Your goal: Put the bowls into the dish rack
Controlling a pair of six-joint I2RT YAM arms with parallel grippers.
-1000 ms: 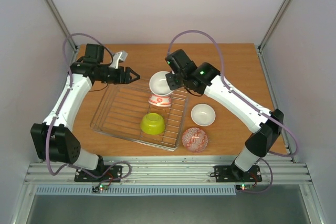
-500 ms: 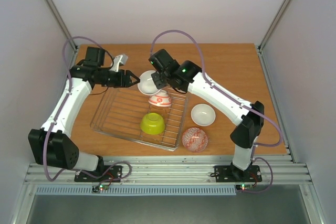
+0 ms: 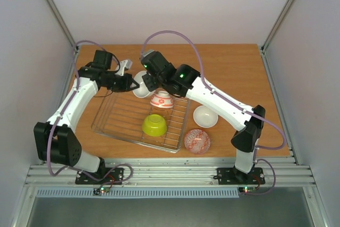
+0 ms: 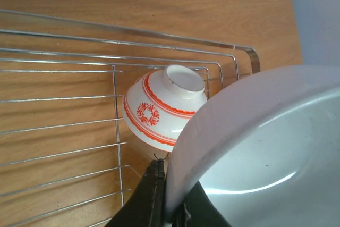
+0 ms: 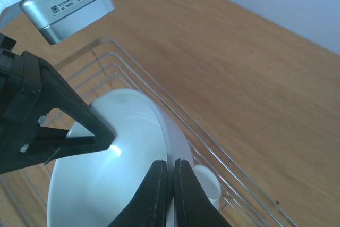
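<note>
A white bowl point(image 3: 140, 86) hangs tilted over the far edge of the dish rack point(image 3: 106, 124), held from both sides. My left gripper point(image 3: 129, 82) is shut on its left rim; in the left wrist view the rim point(image 4: 255, 147) is pinched between the black fingers of that gripper point(image 4: 167, 166). My right gripper point(image 3: 150, 82) is shut on the opposite rim, with the bowl point(image 5: 117, 168) gripped in that gripper point(image 5: 171, 166). A white bowl with red pattern point(image 3: 162, 99) lies upside down in the rack, and is also seen from the left wrist point(image 4: 162, 110). A lime green bowl point(image 3: 154, 125) sits in the rack nearer me.
On the table right of the rack stand a plain white bowl point(image 3: 205, 116) and a bowl with a red-patterned inside point(image 3: 197, 141). The rack's wire bars point(image 4: 117, 110) lie just under the held bowl. Grey walls close in both sides.
The right arm carried the white bowl leftward over the rack's far edge. The left gripper moved in and shut on the bowl's rim.
</note>
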